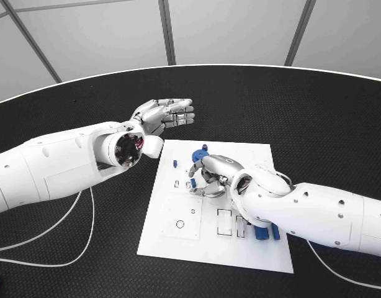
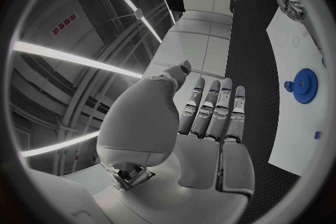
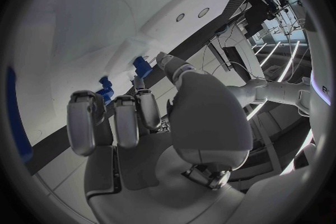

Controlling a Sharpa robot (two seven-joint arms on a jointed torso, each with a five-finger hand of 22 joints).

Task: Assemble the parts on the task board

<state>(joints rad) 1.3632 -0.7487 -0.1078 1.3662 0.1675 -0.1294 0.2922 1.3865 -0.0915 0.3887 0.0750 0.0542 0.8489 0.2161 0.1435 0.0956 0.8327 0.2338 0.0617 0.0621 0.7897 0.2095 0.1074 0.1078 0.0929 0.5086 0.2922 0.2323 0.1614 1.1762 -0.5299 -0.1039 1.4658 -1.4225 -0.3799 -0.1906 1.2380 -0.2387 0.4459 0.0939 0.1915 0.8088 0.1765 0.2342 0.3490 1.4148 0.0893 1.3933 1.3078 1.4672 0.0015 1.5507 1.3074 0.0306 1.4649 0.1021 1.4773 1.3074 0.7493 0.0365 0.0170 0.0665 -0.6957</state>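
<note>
Right hand (image 1: 210,177) is down over the middle of the task board (image 1: 244,251), fingers curled toward the plate around a small blue part (image 1: 193,183); whether that piece is pinched or merely touched cannot be told, though it shows between the fingertips in the head view. Left hand (image 1: 165,114) hangs off the board, over bare black tabletop (image 1: 334,118) beyond the board's far left corner, fingers straight and apart, holding nothing. A blue gear (image 1: 200,152) stands on the board near its far edge, just beyond the right hand's fingertips; two blue pieces (image 1: 264,233) lie by the board's right edge, close under the right forearm. Judged step: seating or picking a small part at mid-board, early to middle of the assembly, with several pieces apparently not yet placed. Next move likely needs a firm pinch and a straight, slow press into the recess, with the left hand free to steady the plate if it shifts. The left wrist view gives the gear's (image 2: 304,85) toothed rim and the board's (image 2: 287,140) blank surface beside it, which the head view shows only small; it also confirms the left hand (image 2: 210,123) is flat and bare. The right wrist view shows blue parts (image 3: 143,67) in front of the right hand's (image 3: 140,140) fingers (image 3: 126,120), though the contact itself is poorly resolved.
</note>
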